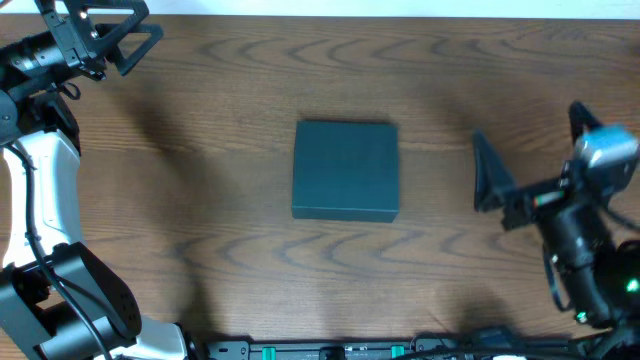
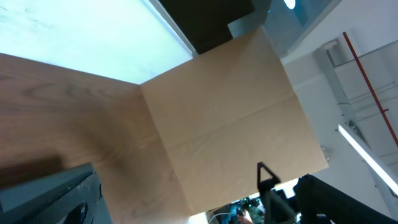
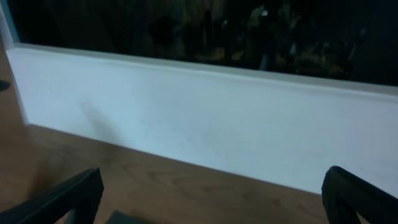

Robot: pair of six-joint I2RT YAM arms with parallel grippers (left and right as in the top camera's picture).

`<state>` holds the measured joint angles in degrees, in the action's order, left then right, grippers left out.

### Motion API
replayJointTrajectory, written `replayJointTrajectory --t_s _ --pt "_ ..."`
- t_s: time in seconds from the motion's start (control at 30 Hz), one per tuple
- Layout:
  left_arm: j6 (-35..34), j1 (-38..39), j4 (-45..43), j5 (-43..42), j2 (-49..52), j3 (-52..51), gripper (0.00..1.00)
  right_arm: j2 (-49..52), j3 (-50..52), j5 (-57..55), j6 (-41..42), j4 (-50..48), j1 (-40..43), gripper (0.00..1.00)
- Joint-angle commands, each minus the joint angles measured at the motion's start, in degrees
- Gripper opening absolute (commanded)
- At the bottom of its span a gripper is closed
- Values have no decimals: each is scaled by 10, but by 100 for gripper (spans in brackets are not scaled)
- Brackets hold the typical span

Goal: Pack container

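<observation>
Dark teal-green square cardboard box (image 1: 346, 170): lid shut, centre of brown wooden desk (image 1: 200, 150).
Left claw (image 1: 150, 28): spread, far-left corner.
Right claw (image 1: 527, 122): spread, right of box, apart.

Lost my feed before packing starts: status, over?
Left gripper open, far-left corner. Right gripper open, right of container. Container closed, mid-table, untouched. Nothing seen blocking it.

A wood-grain table (image 1: 200, 150) meets a white wall (image 3: 217, 118)

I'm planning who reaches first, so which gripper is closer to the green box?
The right gripper: it stands off the container's right side, while the left gripper is away at the table's far corner.
</observation>
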<state>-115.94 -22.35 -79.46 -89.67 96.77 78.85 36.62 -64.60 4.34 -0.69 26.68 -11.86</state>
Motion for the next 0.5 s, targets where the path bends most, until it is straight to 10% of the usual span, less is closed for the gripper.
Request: replayJointTrajectory --t_s 0.0,0.47 --pt "-33 -2 -3 -3 1 9 99 -52 71 2 -7 -38 14 99" --pt "-33 -2 -3 -3 1 9 99 -224 290 2 -6 -182 56 99"
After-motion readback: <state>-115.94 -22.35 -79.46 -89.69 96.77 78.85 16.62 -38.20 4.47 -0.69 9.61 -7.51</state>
